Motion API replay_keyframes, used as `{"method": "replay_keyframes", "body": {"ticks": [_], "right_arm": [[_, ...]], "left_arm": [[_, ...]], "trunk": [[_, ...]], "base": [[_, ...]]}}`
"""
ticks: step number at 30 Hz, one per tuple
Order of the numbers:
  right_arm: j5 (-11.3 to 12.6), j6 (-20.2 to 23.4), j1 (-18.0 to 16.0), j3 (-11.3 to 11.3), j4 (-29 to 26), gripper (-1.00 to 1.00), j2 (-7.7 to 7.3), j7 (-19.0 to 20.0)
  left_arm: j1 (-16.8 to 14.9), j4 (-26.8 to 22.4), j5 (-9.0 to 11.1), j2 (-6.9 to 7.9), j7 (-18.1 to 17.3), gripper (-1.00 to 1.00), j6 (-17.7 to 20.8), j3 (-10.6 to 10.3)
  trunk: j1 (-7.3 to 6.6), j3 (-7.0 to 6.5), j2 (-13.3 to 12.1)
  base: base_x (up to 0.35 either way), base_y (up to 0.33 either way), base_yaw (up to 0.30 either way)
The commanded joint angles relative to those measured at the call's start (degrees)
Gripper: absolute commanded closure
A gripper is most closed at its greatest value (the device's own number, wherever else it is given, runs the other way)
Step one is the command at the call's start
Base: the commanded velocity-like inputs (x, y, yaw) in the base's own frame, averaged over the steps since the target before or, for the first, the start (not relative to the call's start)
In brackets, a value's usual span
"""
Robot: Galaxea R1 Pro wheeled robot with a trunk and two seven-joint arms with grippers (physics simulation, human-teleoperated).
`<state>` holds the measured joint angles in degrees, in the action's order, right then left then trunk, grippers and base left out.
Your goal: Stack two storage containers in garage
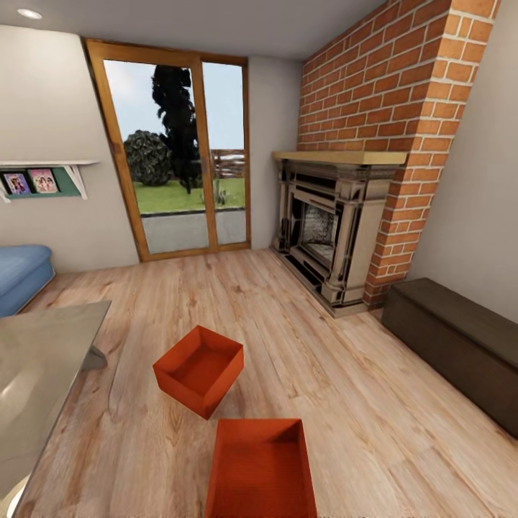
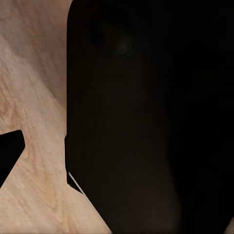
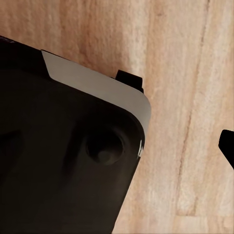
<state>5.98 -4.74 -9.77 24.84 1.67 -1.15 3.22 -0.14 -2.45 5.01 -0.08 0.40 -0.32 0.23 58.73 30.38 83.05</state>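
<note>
Two orange-red boxes sit on the wood floor (image 1: 345, 374) of the living room, low in the middle of the head picture. The near box (image 1: 260, 467) lies straight. The far box (image 1: 199, 369) is turned, corner first. Neither is picked up yet. I cannot tell if the grippers are apart or together.

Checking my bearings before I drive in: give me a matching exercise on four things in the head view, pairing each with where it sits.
Things:
1. nearer storage container
2. farther storage container
3. fireplace
4. blue sofa

Places:
A. at the left edge, beside the beige wall
B. against the red brick chimney
C. on the wood floor, turned corner-on to the camera
D. on the wood floor at the bottom edge, squarer to the camera

Pairs: 1-D, 2-C, 3-B, 4-A
</note>
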Motion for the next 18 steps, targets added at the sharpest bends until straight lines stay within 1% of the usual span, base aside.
{"method": "replay_keyframes", "body": {"ticks": [1,18], "right_arm": [[0.6,-0.4,-0.1,0.4,0.2,-1.0,0.01,0.3],[0.6,-0.4,-0.1,0.4,0.2,-1.0,-0.05,0.3]], "left_arm": [[0.0,0.0,0.5,-0.01,0.0,-1.0,0.0,0.0],[0.0,0.0,0.5,-0.01,0.0,-1.0,0.0,0.0]], "trunk": [[0.0,0.15,0.0],[0.0,1.7,0.0]], "base": [[0.0,0.0,0.0],[0.0,0.0,0.0]]}}
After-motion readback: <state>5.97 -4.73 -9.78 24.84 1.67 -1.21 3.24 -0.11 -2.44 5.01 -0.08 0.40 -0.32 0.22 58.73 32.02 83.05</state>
